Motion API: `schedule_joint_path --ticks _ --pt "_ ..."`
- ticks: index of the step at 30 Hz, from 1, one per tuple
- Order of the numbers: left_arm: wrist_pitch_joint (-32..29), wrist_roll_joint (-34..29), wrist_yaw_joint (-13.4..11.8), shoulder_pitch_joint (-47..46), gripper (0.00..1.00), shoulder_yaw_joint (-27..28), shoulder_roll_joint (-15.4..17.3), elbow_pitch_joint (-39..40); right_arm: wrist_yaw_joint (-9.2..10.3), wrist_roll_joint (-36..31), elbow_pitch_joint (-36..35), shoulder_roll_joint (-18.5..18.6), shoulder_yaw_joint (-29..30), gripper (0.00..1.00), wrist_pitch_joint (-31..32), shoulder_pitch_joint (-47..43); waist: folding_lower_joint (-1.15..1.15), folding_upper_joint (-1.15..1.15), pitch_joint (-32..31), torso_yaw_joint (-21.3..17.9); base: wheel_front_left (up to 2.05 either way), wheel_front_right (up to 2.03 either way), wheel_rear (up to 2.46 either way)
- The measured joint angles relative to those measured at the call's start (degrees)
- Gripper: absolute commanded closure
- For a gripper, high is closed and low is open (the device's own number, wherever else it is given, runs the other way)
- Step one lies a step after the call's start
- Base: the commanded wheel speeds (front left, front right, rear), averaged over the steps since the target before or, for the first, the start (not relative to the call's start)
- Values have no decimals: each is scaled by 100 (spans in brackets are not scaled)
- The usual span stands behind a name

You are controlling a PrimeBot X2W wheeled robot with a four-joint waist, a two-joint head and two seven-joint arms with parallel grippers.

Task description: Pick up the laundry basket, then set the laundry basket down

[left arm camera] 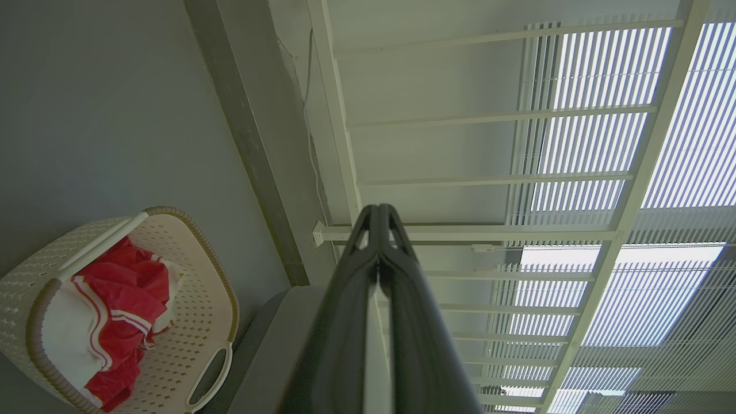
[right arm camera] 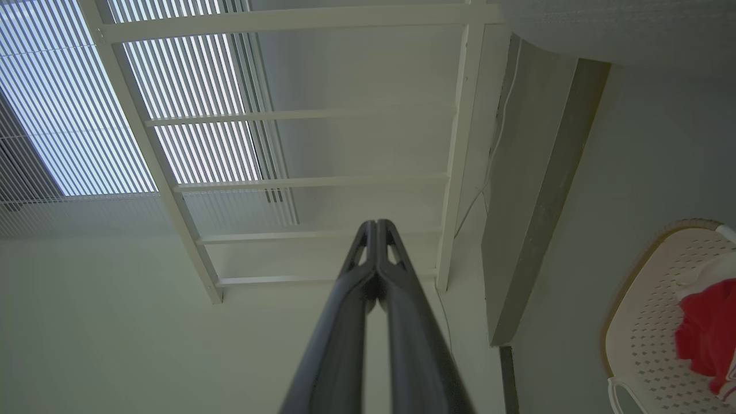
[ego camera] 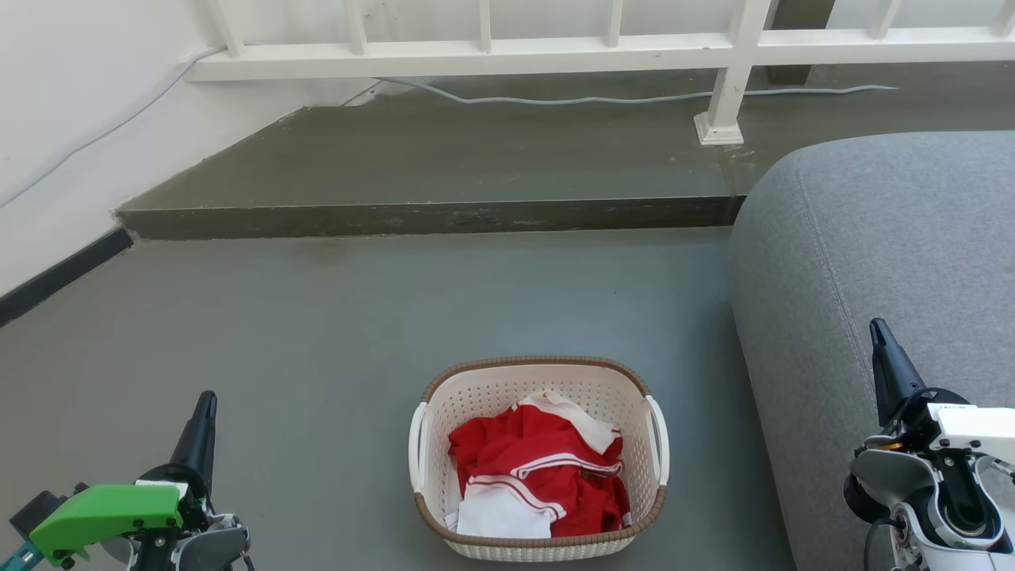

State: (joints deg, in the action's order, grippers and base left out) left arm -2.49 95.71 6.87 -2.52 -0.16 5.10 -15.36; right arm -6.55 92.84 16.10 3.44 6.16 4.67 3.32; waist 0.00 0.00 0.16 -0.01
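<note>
The laundry basket (ego camera: 492, 396) stands on the grey floor near the bottom middle of the head view, cream-white and perforated with a brown rim and white loop handles on both sides. Red and white clothes (ego camera: 539, 468) lie inside it. My left gripper (ego camera: 205, 404) is at the lower left, shut and empty, well to the left of the basket. My right gripper (ego camera: 877, 333) is at the lower right over the sofa, shut and empty. The basket (left arm camera: 195, 310) also appears at the lower left of the left wrist view, and the basket (right arm camera: 650, 322) sits at the right edge of the right wrist view.
A grey sofa (ego camera: 896, 254) fills the right side, close to the basket. A raised concrete step (ego camera: 428, 214) crosses behind, with a white railing (ego camera: 603, 47) and a cable (ego camera: 555, 100) on it. A white wall (ego camera: 63, 111) with a dark skirting runs along the left.
</note>
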Motion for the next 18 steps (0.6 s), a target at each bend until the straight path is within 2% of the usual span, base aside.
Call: schedule_joint_path --ticks 18 --pt "-25 0 1 -7 100 5 -3 -40 0 0 8 -2 5 100 0 1 0 0 -1 0 0 0 0"
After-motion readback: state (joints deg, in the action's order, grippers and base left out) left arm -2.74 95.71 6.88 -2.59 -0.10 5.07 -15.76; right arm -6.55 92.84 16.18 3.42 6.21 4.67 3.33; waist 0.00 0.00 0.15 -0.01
